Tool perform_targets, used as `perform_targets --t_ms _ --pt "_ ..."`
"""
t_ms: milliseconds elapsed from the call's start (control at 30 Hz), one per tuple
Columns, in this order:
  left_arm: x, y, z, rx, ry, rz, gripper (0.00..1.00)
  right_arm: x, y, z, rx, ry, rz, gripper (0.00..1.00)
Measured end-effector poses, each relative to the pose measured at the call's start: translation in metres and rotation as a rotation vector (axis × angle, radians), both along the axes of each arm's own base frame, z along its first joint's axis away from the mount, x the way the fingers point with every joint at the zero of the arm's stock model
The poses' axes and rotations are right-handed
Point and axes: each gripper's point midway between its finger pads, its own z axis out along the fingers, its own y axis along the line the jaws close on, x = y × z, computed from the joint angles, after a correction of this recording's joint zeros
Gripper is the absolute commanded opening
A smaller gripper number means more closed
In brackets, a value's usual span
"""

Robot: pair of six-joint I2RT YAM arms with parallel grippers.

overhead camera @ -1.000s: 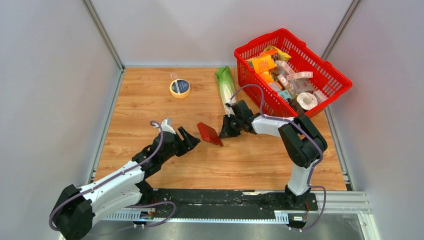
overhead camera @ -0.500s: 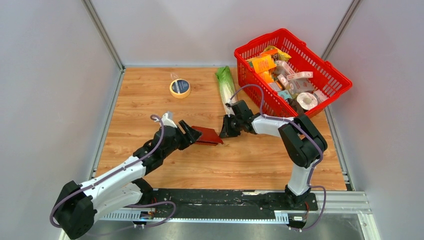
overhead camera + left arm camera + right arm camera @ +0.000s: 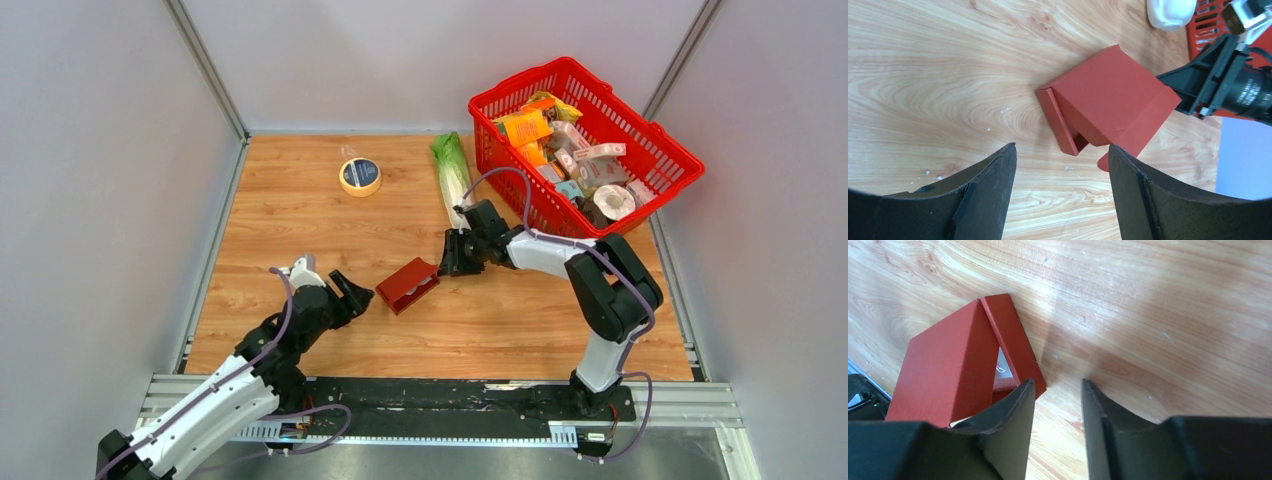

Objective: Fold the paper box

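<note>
Nearest the table's (image 3: 300,215) front edge, toward its left side, the left gripper (image 3: 350,292) hovers with its two pincer fingers spread wide apart and nothing between them. It points at the paper box (image 3: 406,284) but does not touch it. The dark-red box lies on the wood roughly midway between the left and right edges, a little closer to the front edge than to the back. It is partly folded into a shallow block, with one narrow side panel standing loose and a flap sticking out at a corner. Just beyond its far right corner is the right gripper (image 3: 450,262). Its fingers are apart, with bare wood in the gap, and one finger sits right beside the box's edge. Farther back, a leafy cabbage (image 3: 450,170) lies lengthwise, reaching toward the back edge. A roll of tape (image 3: 360,176) sits to its left. A red mesh basket (image 3: 520,80) full of packages fills the far right corner.
</note>
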Motion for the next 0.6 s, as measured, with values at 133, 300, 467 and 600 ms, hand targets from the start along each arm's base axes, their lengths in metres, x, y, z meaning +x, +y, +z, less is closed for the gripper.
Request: perform_targets --t_ms 133,300,467,600 --pt "-0.003 0.006 -0.007 0.043 0.015 0.001 0.75 -0.001 -0.009 0.009 -0.033 -0.007 -0.024 0.60" --pt "-0.005 0.007 -0.022 0.084 0.071 0.001 0.76 0.011 -0.011 0.027 -0.046 -0.018 -0.042 0.74" --pt "-0.002 0.000 -0.020 0.037 0.069 0.002 0.77 0.021 -0.002 0.046 -0.005 -0.042 -0.030 0.76" --pt "0.000 -0.005 -0.020 -0.010 0.052 0.002 0.78 0.020 0.001 0.050 0.008 -0.043 -0.017 0.75"
